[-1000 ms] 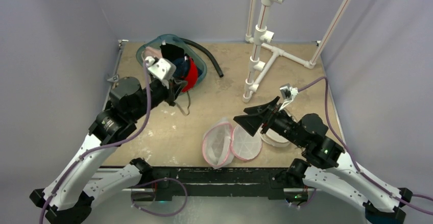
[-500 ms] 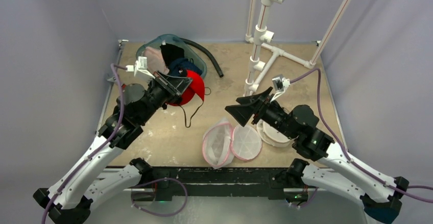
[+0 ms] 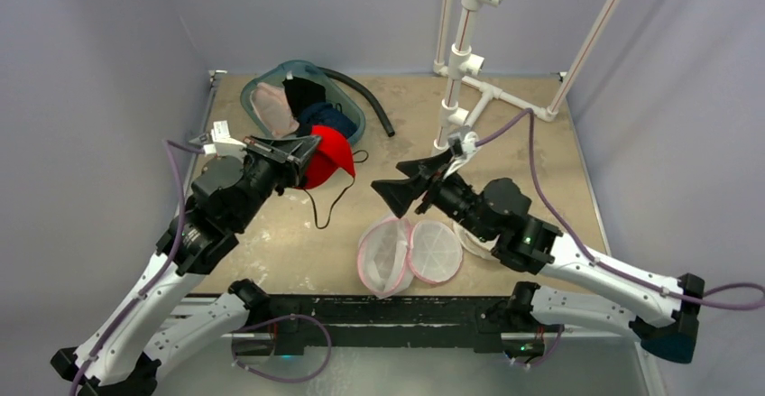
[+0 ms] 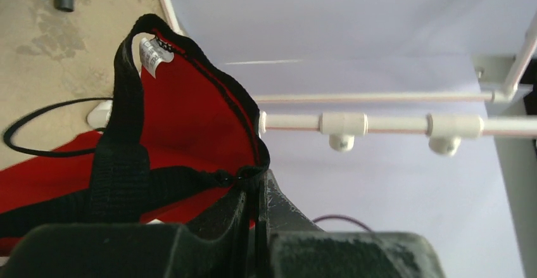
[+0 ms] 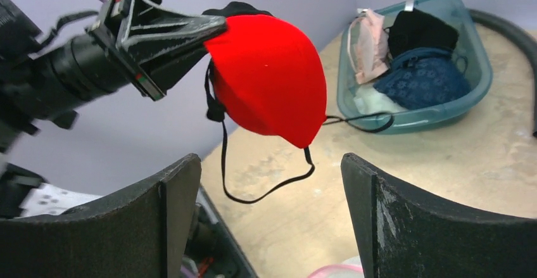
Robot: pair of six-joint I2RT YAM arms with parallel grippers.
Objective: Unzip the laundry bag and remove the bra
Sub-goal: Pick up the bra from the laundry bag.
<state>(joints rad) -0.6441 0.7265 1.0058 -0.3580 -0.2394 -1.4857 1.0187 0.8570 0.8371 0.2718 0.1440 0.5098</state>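
A red bra [image 3: 332, 155] with black straps hangs in the air over the table's left middle. My left gripper [image 3: 309, 146] is shut on its black edge band, and a strap loop dangles toward the table. The left wrist view shows the bra [image 4: 183, 101] pinched between the closed jaws of my left gripper [image 4: 258, 180]. My right gripper [image 3: 392, 179] stands open just right of the bra and points at it. Seen from the right wrist, the bra [image 5: 269, 85] hangs beyond the open right gripper [image 5: 269, 159]. The white mesh laundry bag [image 3: 406, 252] with pink trim lies open near the front edge.
A teal bin [image 3: 354, 112] holding other garments sits at the back left, with a black hose [image 3: 365, 96] curving behind it. A white pipe rack [image 3: 460, 62] stands at the back right. A white round item [image 3: 475, 244] lies under my right arm.
My left arm has turned the bra almost in place, close beside the bin. My right arm has swung left and up toward it, its jaws narrowing slightly.
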